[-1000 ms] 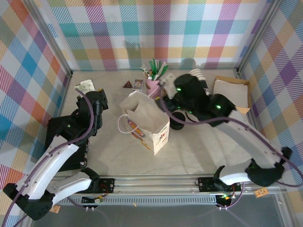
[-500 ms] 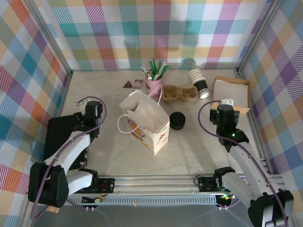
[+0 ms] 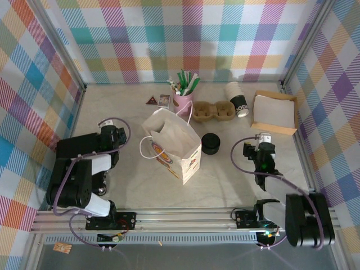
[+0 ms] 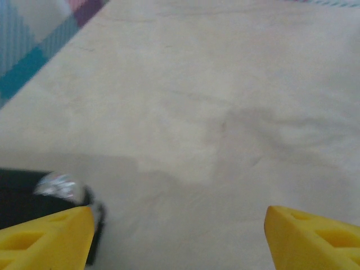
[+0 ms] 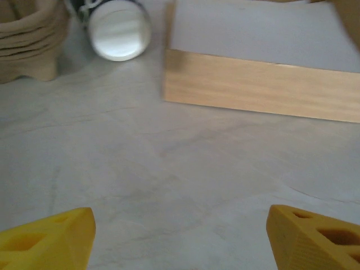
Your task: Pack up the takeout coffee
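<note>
The takeout coffee is hidden from view. A white paper bag [image 3: 173, 143] with a printed logo stands open in the middle of the table. My left gripper [image 3: 110, 133] rests low at the left, apart from the bag. In the left wrist view the left gripper [image 4: 180, 242] is open, yellow fingertips [image 4: 48, 236] wide apart over bare table. My right gripper [image 3: 262, 143] sits low at the right. It is open too in the right wrist view [image 5: 180, 239], with only table between its fingertips [image 5: 315, 236].
A lidless stack of white cups [image 3: 238, 99] [image 5: 120, 29] lies on its side by a cardboard carrier [image 3: 214, 111]. A squat black lid stack [image 3: 211, 143] stands right of the bag. A wooden box of white paper [image 3: 275, 111] [image 5: 264, 79] sits far right, a pink straw cup [image 3: 182, 95] behind the bag.
Both arms have drawn back from the bag toward the near edge and folded down. The right arm left the cup area. Both grippers have opened wider.
</note>
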`<state>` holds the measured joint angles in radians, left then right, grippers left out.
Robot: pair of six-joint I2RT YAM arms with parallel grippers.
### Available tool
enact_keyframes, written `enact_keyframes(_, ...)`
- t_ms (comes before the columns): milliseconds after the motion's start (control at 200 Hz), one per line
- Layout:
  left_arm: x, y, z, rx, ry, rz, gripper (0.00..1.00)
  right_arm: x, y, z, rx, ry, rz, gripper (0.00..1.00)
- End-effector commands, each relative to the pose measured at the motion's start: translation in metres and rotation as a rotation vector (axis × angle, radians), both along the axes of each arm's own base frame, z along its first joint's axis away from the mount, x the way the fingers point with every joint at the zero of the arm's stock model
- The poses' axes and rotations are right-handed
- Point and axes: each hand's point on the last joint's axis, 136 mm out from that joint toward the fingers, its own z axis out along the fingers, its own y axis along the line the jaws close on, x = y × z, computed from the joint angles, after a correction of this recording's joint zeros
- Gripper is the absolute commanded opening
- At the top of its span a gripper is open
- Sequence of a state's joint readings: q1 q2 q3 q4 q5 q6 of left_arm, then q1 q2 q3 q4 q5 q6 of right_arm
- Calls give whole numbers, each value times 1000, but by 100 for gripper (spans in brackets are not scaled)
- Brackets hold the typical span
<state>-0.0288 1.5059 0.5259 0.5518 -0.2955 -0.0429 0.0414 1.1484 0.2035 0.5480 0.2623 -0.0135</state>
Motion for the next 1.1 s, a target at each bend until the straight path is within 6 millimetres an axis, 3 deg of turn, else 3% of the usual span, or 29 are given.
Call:
enact_keyframes(0,16,-38,-4,-91,-9,-214,80,39,28,51,59,-225,167,80)
enact_keyframes(120,2,-39,-1,-80,-112,-229,83,52,43,49,135,-228,264,81)
enact_keyframes(195,-5,-35,-2,-70,-173,-201,84,54,48,35,130,-228,294,82)
enact_keyframes(315,-7,-33,-2,-48,-183,-179,87,54,43,27,125,-248,268,85)
enact_keyframes(390,-8,-25,-3,-32,-171,-116,100,59,27,24,136,-219,161,87)
enact_keyframes(440,-7,-25,-2,-21,-167,-106,100,67,6,19,137,-182,21,91)
enact_keyframes(550,-5,-26,-3,14,-147,-84,100,75,12,15,103,-135,30,100)
enact_keyframes(1095,-4,-28,-3,39,-138,-77,100,74,13,16,100,-137,31,99)
